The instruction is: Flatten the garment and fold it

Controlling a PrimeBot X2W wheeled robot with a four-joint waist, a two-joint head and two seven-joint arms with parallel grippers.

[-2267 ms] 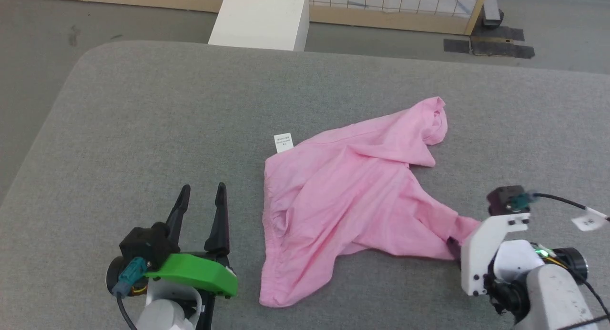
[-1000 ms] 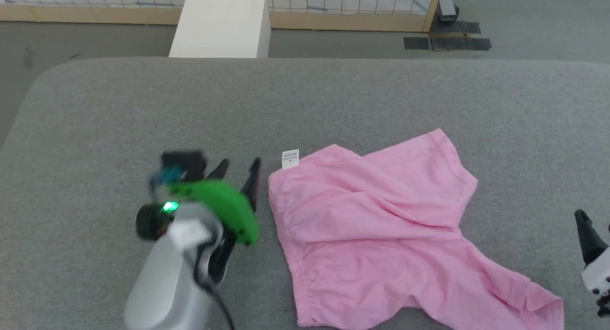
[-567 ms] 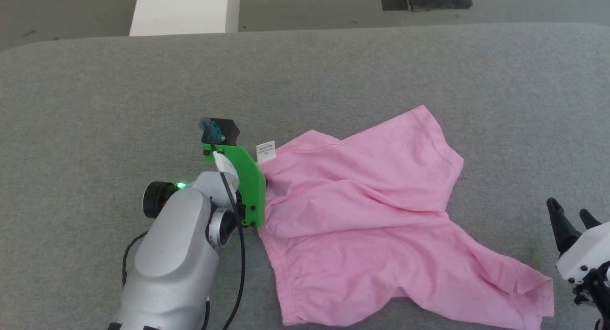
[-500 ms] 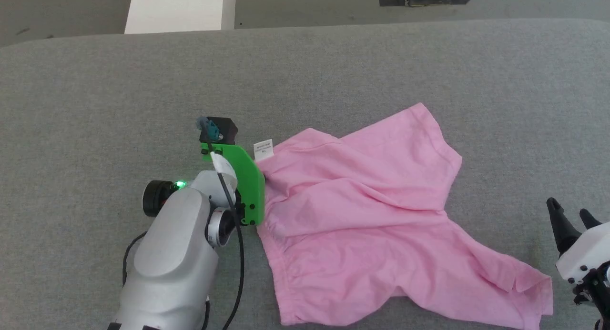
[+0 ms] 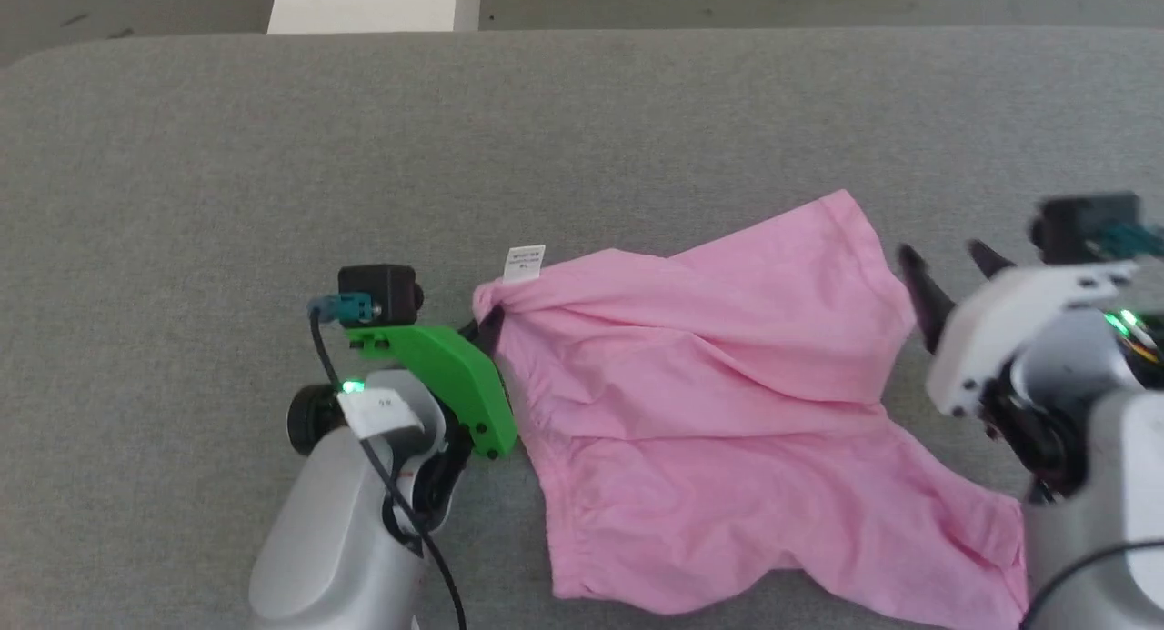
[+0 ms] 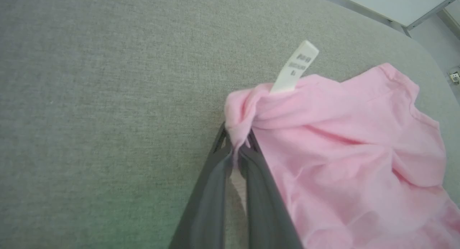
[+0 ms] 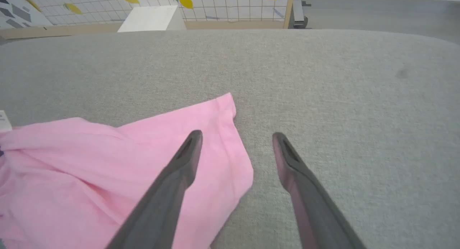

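Garment (image 5: 727, 385) corner pinched in left pincer (image 5: 489, 323); right pincer (image 5: 941, 251) spread over opposite edge

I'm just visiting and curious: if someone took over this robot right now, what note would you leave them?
Left gripper: jaws shut on the garment, pinching its corner by the white label.
Right gripper: jaws open, empty, poised at the garment's far right edge.
Garment lies spread but wrinkled on the grey table; nothing folded.
Left to do: pull flat, then fold.
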